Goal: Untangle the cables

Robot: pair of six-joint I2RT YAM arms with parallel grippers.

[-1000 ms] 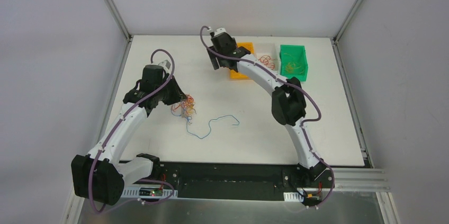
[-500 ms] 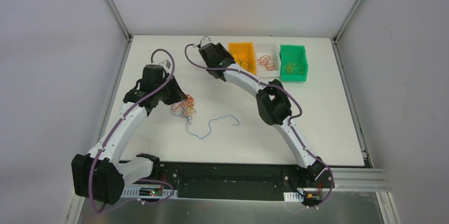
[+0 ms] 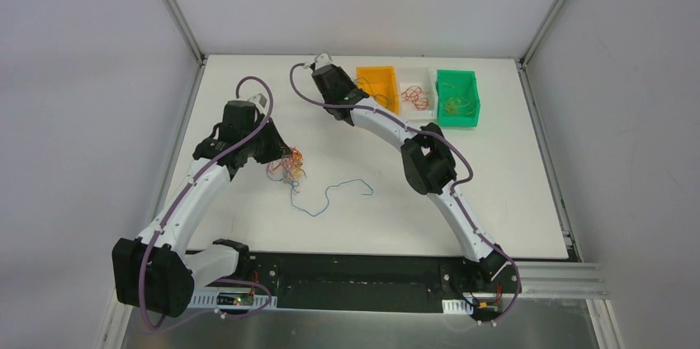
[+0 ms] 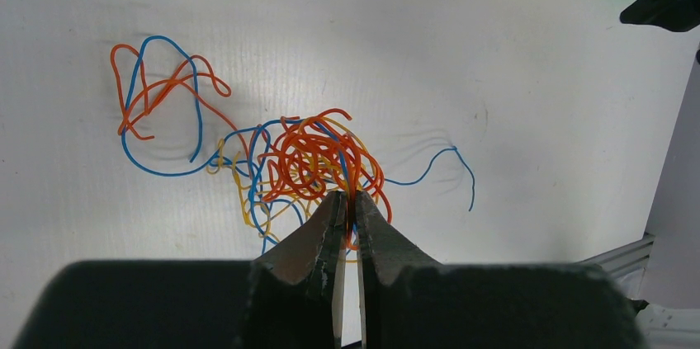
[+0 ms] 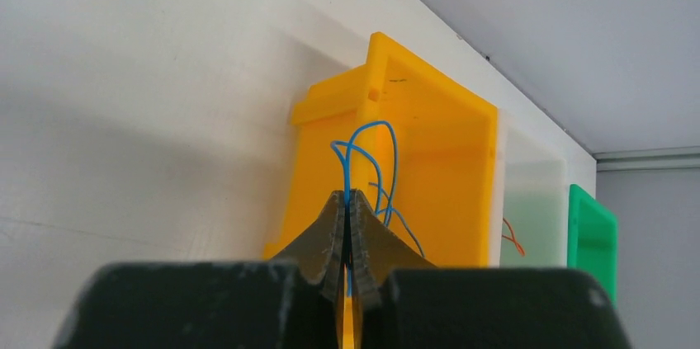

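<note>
The cables are a curly clump [image 3: 287, 169] of orange, blue and yellow wires left of the table's middle; the left wrist view shows the clump [image 4: 318, 159] close up. My left gripper [image 3: 283, 153] [image 4: 349, 196] is shut on orange strands at the clump's near edge. One loose blue cable [image 3: 338, 192] trails to the right of the clump. My right gripper [image 3: 351, 89] [image 5: 347, 194] is by the left side of the orange bin [image 5: 429, 159], shut on a thin blue cable [image 5: 371, 147] that loops up in front of the bin.
Three bins stand in a row at the back: the orange bin [image 3: 377, 87], a white bin [image 3: 415, 89] with red wires inside, and a green bin [image 3: 457, 97] with yellowish wires. Walls enclose the table at the back and both sides.
My right gripper turned by the orange bin's left side and closed. The left arm and the clump have not moved.
</note>
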